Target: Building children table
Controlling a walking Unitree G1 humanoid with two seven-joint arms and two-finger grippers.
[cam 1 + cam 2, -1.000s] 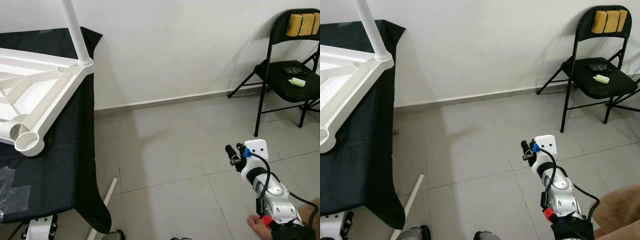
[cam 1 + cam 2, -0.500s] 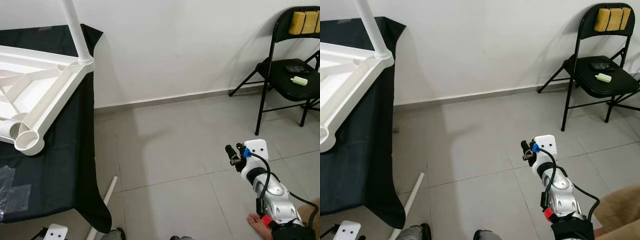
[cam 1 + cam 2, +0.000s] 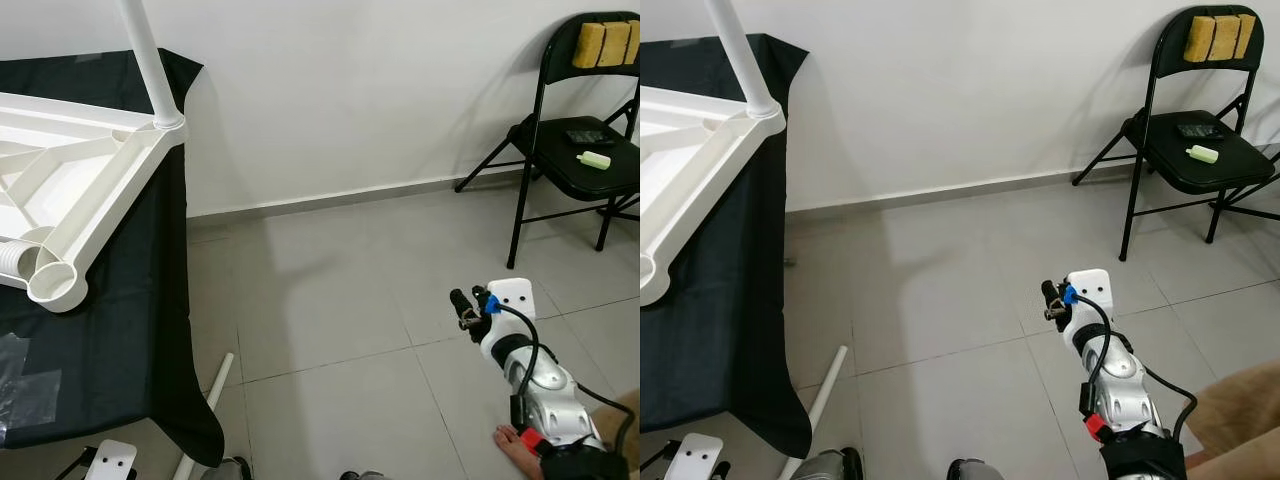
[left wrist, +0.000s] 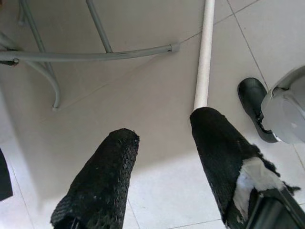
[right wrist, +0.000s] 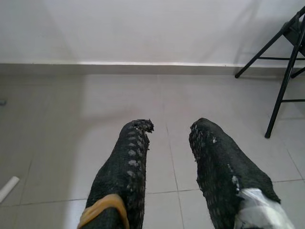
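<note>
The white upturned table lies on a black cloth to my left, one leg fitted upright. A loose leg lies on the floor beneath my left pincer, fingers spread, empty. My right pincer hovers over tiles, released.

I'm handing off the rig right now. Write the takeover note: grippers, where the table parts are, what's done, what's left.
Left gripper: open, empty, high over the floor, well above the loose white plastic table leg lying on the grey tiles.
Right gripper: open, empty, held out over bare tiles, pointing toward the wall.
White plastic children's tabletop lies upside down on the black-draped table.
Done: one white leg stands in its far corner socket.
Left: the near corner socket is empty; pick up the floor leg and fit it.
</note>
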